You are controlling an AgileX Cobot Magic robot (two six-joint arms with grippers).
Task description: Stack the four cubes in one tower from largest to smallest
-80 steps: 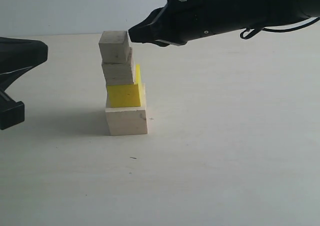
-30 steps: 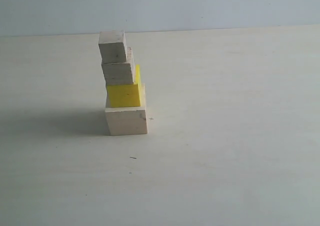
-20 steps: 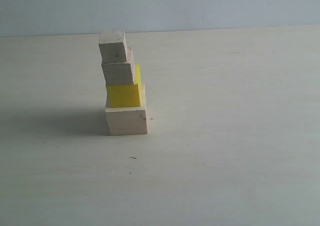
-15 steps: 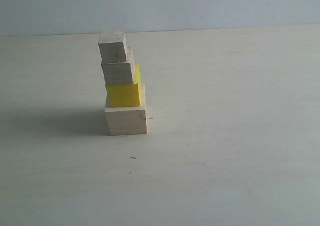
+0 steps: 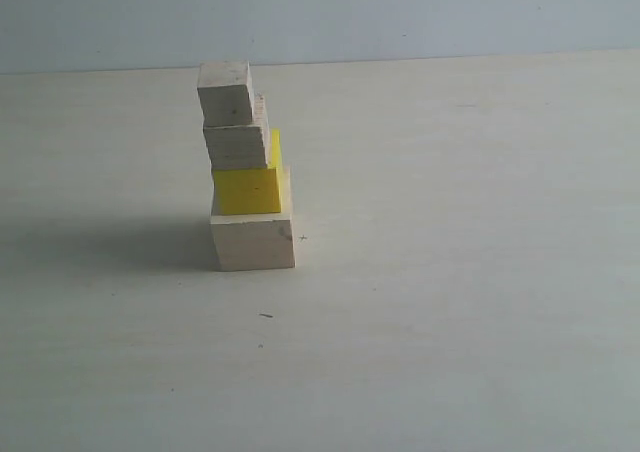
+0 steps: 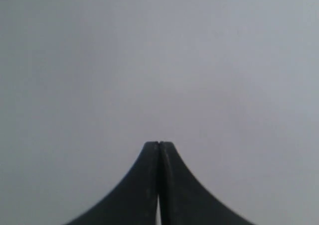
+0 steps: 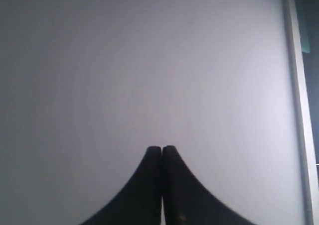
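Pale wood large cube (image 5: 253,242) sits on the table (image 5: 450,272), left of centre in the exterior view; yellow cube (image 5: 248,190) on it, medium cube (image 5: 237,145) next, small cube (image 5: 225,92) on top; tower stands free, upper cubes stepped slightly left. Left gripper (image 6: 158,144) closed, jaws touching; right gripper (image 7: 162,148) closed likewise.

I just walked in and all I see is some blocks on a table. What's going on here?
Nothing is being handled right now. A tower stands on the table: a large pale cube at the bottom, a yellow cube on it, then a medium wooden cube, and a small wooden cube on top, not quite lined up. Neither arm shows in the overall view. The left hand and right hand are shut and empty.
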